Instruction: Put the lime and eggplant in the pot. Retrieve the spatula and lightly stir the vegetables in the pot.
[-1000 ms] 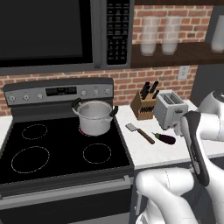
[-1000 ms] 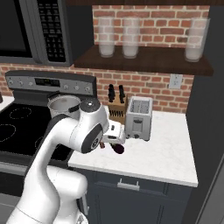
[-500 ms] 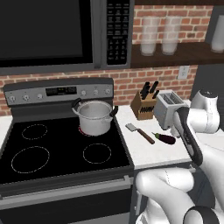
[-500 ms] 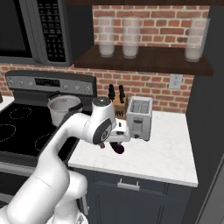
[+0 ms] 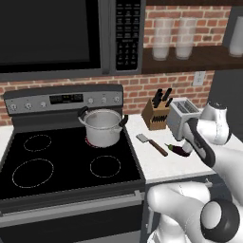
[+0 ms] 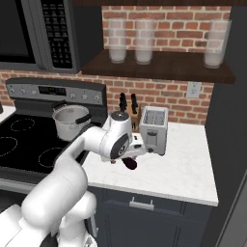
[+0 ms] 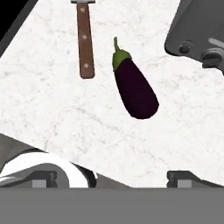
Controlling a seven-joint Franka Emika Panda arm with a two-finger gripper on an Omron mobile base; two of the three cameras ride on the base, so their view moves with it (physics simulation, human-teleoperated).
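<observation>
The dark purple eggplant [image 7: 133,87] with its green cap lies on the white marble counter [image 7: 52,113], in the middle of the hand view. My gripper [image 7: 112,177] hangs above it, open, with nothing between its fingertips [image 7: 43,178]. The spatula [image 7: 85,39] lies beside the eggplant, brown handle toward me. From the left base view the spatula [image 5: 152,144] and eggplant [image 5: 179,150] lie side by side right of the stove. The steel pot [image 5: 102,127] stands on the back right burner. In the right base view the eggplant [image 6: 129,164] peeks out under my wrist. The lime is out of view.
A silver toaster [image 5: 182,118] stands just behind the eggplant, close to the hand. A wooden knife block [image 5: 156,114] sits to its left against the brick wall. The black stove [image 5: 47,166] takes up the left; open counter [image 6: 183,169] stretches to the right of the toaster.
The arm has swung a little further over the counter toward the eggplant and toaster. The jaws stayed open; pot, spatula and eggplant have not moved.
</observation>
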